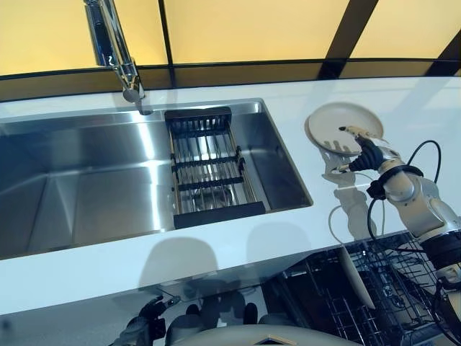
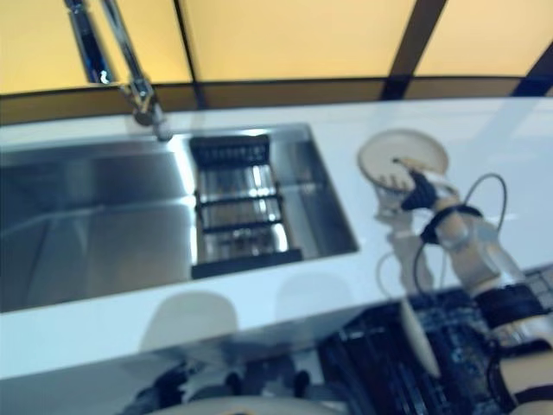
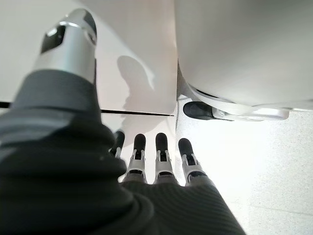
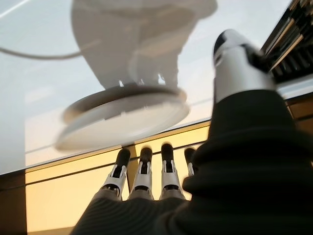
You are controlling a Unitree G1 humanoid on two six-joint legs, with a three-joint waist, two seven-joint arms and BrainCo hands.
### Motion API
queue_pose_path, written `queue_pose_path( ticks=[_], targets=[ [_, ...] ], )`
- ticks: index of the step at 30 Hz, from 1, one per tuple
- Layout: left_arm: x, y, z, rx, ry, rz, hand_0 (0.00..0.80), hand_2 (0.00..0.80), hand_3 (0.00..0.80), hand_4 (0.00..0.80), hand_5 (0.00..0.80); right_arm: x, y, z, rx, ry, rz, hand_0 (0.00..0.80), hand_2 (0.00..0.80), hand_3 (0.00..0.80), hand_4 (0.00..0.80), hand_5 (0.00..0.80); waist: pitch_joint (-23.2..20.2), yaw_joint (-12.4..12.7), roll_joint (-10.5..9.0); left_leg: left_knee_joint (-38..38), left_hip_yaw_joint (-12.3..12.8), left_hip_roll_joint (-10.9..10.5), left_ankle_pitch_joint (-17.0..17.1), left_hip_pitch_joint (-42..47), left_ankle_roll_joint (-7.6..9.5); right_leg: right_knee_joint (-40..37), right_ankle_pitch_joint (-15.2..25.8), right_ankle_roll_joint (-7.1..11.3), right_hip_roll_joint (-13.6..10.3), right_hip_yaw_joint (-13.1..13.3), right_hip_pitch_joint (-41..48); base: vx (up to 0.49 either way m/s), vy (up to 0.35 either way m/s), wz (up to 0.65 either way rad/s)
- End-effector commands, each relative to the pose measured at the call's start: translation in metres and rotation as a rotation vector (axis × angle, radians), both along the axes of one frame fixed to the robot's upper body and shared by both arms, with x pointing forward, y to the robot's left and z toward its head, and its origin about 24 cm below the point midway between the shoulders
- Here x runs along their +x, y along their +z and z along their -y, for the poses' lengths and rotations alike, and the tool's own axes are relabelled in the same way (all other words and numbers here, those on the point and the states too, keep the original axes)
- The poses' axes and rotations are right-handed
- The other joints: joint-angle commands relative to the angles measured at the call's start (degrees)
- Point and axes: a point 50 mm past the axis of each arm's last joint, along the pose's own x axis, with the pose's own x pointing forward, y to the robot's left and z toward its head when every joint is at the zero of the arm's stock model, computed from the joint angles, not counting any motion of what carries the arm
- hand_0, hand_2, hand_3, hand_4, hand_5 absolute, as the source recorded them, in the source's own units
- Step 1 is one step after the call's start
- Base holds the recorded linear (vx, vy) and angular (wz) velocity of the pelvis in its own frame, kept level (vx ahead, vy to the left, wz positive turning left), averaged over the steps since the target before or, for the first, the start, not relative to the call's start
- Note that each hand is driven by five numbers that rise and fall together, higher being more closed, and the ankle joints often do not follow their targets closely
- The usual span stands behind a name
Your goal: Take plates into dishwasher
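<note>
A round cream plate (image 1: 338,119) lies on the white counter (image 1: 288,238) to the right of the sink. My right hand (image 1: 367,153) reaches it from the near right. Its straight fingers (image 4: 142,171) reach over the plate's (image 4: 127,115) middle and the thumb (image 4: 234,58) stands apart beside it; whether they touch the plate I cannot tell. My left hand (image 1: 148,324) hangs low below the counter's front edge, its fingers (image 3: 161,156) straight and holding nothing. Another pale plate (image 1: 356,277) stands on edge in the open dishwasher rack (image 1: 389,288) at the lower right.
A steel sink (image 1: 86,180) fills the left of the counter, with a dark roll-up drying rack (image 1: 209,166) across its right part and a tall tap (image 1: 115,43) behind it. A yellow wall with dark bars runs along the back.
</note>
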Motion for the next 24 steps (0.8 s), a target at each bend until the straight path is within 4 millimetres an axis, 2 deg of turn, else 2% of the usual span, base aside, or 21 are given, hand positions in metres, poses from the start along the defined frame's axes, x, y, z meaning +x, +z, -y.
queue_pose_path(
  ticks=[1,10,17,24],
  targets=[
    [0.024,0.006,-0.005,0.035,-0.073,0.050,0.000,0.000,0.000,0.000,0.000,0.024,0.032,-0.013,-0.064,0.026,0.103,0.000,0.000,0.000,0.000,0.000,-0.24,3.75,-1.44,0.15,-1.94,1.27,-3.72,1.33,-0.49,0.10,1.07,7.17,-6.09,0.01,0.97,0.025,-0.015,0.15],
    [0.019,0.006,-0.011,0.044,-0.087,0.030,0.000,0.000,0.000,0.000,0.000,0.042,0.045,-0.005,-0.147,-0.065,0.102,0.000,0.000,0.000,0.000,0.000,0.30,6.52,-0.97,0.15,-3.78,1.16,-3.11,0.43,-0.88,0.10,1.13,7.17,-6.50,-1.74,1.08,0.028,-0.011,0.09],
    [0.024,0.010,-0.016,0.048,-0.092,0.054,0.000,0.000,0.000,0.000,0.000,0.051,0.064,0.019,-0.220,-0.205,0.104,0.000,0.000,0.000,0.000,0.000,1.56,8.45,-0.22,0.15,-5.27,1.22,-2.00,-1.76,-1.03,0.10,1.44,7.15,-6.65,-2.88,-0.20,-0.020,-0.012,0.15],
    [0.030,0.012,-0.016,0.045,-0.089,0.078,0.000,0.000,0.000,0.000,0.000,0.047,0.070,0.045,-0.230,-0.322,0.102,0.000,0.000,0.000,0.000,0.000,2.68,8.50,0.14,0.15,-5.78,1.21,-1.51,-3.02,-0.91,0.10,1.71,7.09,-6.70,-2.76,-1.23,-0.042,-0.002,0.03]
  ],
)
